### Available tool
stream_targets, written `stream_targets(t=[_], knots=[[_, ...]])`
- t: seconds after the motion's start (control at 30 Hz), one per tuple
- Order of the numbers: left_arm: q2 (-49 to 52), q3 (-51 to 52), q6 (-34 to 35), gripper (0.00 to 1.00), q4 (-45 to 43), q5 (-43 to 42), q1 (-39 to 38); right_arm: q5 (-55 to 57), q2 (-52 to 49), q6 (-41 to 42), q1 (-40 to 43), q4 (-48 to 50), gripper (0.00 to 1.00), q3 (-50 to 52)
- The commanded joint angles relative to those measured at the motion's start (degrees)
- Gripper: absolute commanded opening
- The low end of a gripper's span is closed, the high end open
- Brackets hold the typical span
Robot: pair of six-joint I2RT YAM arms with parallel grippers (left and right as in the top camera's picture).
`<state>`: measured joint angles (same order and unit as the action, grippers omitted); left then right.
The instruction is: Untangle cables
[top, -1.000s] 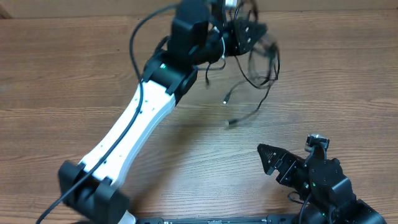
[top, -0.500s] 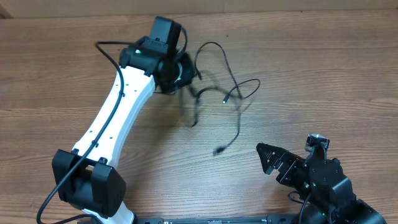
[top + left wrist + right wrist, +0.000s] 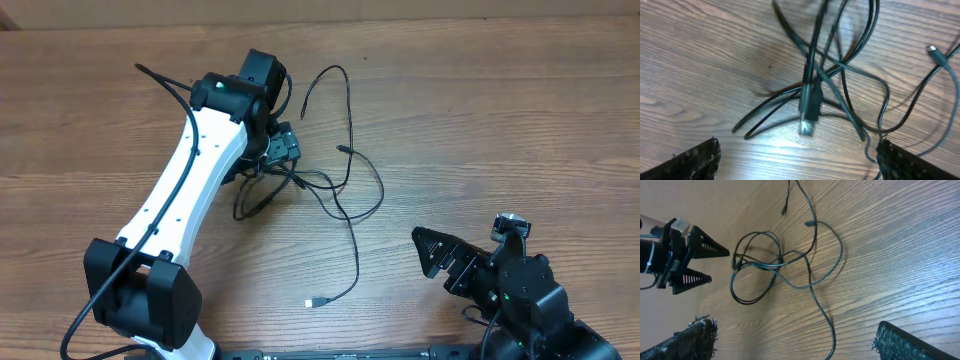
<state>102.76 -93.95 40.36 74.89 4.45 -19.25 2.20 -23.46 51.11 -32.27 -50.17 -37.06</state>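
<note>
The cables (image 3: 300, 179) lie loose on the wooden table as thin black cords, looped and crossing one another. One strand runs down to a silver plug tip (image 3: 312, 301); another arcs up toward the far edge. My left gripper (image 3: 279, 150) hovers open just over the tangle's left side. In the left wrist view its jaws stand wide with nothing between them, a blurred plug end (image 3: 809, 112) ahead, and one strand passing beside the right finger (image 3: 910, 162). My right gripper (image 3: 440, 256) is open near the front right, apart from the cords. The right wrist view shows the tangle (image 3: 776, 265) ahead.
The left arm's white link (image 3: 190, 200) crosses the table's left half from its base (image 3: 140, 300). A thick black arm wire (image 3: 165, 80) sticks out near the left wrist. Bare wood (image 3: 520, 120) fills the right and far side.
The left arm swung left and down from the far middle and its jaws opened. The cables dropped out of it and spread across the table. The right arm stayed put.
</note>
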Motion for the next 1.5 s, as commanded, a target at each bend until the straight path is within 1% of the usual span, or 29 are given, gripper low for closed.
stream_targets(t=[0.0,0.17,0.3,0.37,0.47,0.57,0.8,0.87,1.03,1.27,1.4,1.47], knots=[[-0.8,1.0,3.0,1.0,-0.6,2.4,0.0,0.7,0.3,-0.2,0.2,0.3,1.0,0.1],[-0.7,2.2,9.6,1.0,-0.6,-0.4,0.0,0.7,0.3,-0.2,0.2,0.4,1.0,0.3],[-0.7,3.7,16.3,1.0,-2.4,-6.1,-0.1,0.8,0.0,-0.2,0.2,0.4,1.0,0.3],[-0.7,4.2,17.5,0.96,-4.6,-8.6,-0.4,0.8,-0.1,-0.2,0.2,0.4,1.0,0.3],[-0.7,4.7,18.7,0.88,-7.6,-9.8,-1.0,0.7,-0.1,-0.2,0.2,0.3,1.0,0.3],[-0.7,4.8,20.3,0.82,-9.3,-9.9,-1.6,0.7,-0.2,-0.2,0.2,0.3,1.0,0.3],[-0.7,5.8,20.6,0.59,-13.3,-9.6,-3.1,0.8,-0.2,-0.2,0.2,0.3,1.0,0.3],[-0.7,6.6,20.9,0.57,-13.9,-8.4,-3.5,0.8,-0.2,-0.2,0.2,0.3,1.0,0.3],[-0.7,8.1,22.5,0.58,-13.9,-4.1,-3.6,0.7,-0.2,-0.2,0.2,0.3,1.0,0.3],[-0.7,8.1,22.4,0.68,-14.6,0.9,-2.2,0.8,-0.2,-0.2,0.2,0.1,1.0,0.3],[-0.7,8.1,22.4,0.67,-15.2,0.9,-1.5,0.8,-0.2,-0.2,0.2,0.1,1.0,0.3],[-0.7,8.1,22.4,0.64,-15.6,1.1,-1.5,0.8,-0.2,-0.2,0.2,0.1,1.0,0.3]])
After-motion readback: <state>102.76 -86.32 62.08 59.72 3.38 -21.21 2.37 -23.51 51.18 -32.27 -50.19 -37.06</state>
